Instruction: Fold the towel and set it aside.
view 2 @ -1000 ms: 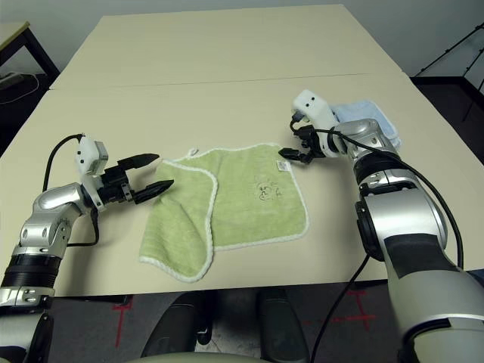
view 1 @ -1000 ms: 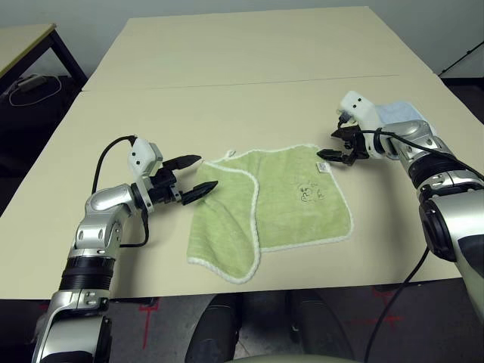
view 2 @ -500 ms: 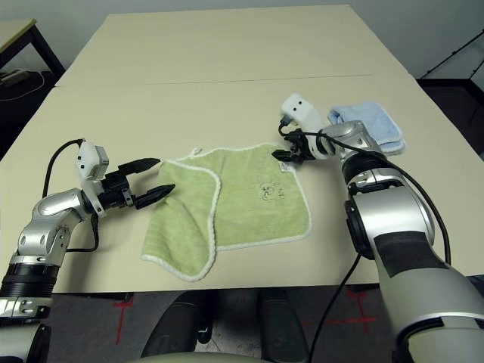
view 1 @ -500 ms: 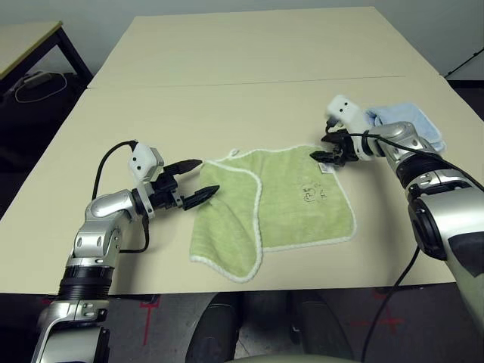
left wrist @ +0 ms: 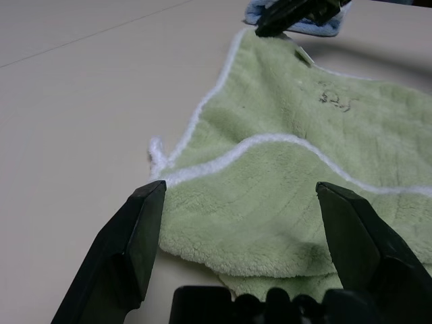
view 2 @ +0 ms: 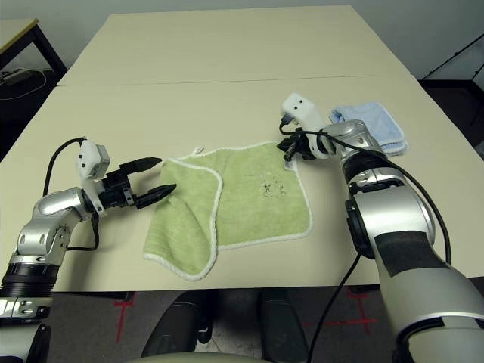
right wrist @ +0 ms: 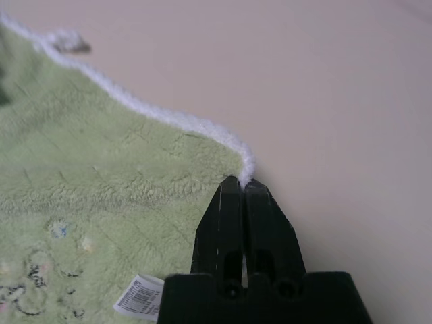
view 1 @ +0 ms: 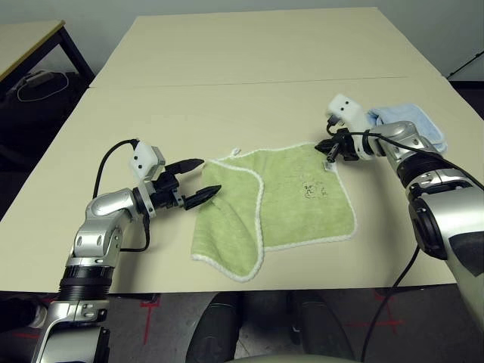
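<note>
Near the table's front edge: the towel (view 1: pixel 276 204) lies mostly flat, its left side already doubled over onto itself, the embroidered motif (view 1: pixel 312 189) facing up.
Table (view 1: pixel 249 83): bare beyond the towel, except for a folded blue towel (view 1: pixel 412 121) near the right edge.
Right gripper (right wrist: pixel 241 185): fingers pressed together on the towel's far right corner, right at the white edging; in the head view that corner looks barely raised off the table.
White tag (right wrist: pixel 138 304): just inside that pinched corner.
Left gripper (left wrist: pixel 239 223): 2 fingers spread wide apart, holding nothing, hovering just beside the towel's left folded edge.
Step in hand: probably lifting the pinched corner straight up to hang the towel in the air.
Doing it well: lift high enough for the whole towel to hang clear of the table.
Left side's job: stay open and clear while the right gripper lifts the towel.
Risk: the pinch catches little more than the edging, so a quick pull could slip it free.
</note>
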`<action>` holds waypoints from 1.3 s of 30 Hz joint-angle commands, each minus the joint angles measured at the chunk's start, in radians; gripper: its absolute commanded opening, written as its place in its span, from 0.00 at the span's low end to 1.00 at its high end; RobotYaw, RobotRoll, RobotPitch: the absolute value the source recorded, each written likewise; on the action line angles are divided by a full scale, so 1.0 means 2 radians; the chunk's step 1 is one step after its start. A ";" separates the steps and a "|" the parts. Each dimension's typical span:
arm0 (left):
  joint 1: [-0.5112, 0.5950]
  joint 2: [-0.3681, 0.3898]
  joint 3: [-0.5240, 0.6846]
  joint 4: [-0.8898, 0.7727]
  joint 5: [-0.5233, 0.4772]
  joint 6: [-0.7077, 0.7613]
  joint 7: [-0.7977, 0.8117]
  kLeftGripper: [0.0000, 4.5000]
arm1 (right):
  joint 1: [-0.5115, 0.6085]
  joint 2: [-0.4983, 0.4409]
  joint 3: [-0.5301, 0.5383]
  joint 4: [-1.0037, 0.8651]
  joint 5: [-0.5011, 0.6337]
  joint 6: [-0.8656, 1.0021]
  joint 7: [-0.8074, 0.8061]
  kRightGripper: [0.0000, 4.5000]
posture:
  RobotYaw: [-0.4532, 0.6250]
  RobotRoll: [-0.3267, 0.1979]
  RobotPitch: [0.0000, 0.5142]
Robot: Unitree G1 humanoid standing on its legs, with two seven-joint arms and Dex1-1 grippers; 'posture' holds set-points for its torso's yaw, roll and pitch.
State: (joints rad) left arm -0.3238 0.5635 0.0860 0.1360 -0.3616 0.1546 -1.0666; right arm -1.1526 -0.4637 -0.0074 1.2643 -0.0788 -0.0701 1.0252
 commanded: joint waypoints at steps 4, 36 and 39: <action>-0.028 -0.018 -0.006 0.005 -0.012 0.027 0.019 1.00 | 0.063 0.001 -0.048 -0.036 0.051 -0.076 -0.019 0.00 | 0.49 0.62 0.27; -0.038 -0.028 -0.031 0.028 -0.001 0.035 0.034 1.00 | -0.070 0.082 -0.062 -0.072 0.083 -0.351 -0.166 0.00 | 0.46 0.62 0.23; -0.043 -0.031 -0.033 0.035 -0.001 0.033 0.034 1.00 | -0.092 0.089 -0.079 -0.076 0.109 -0.359 -0.164 0.00 | 0.45 0.62 0.22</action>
State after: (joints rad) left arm -0.4061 0.5075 0.0301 0.1818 -0.3755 0.2307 -0.9974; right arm -1.3074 -0.2904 -0.1422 1.1382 0.1032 -0.7615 0.6855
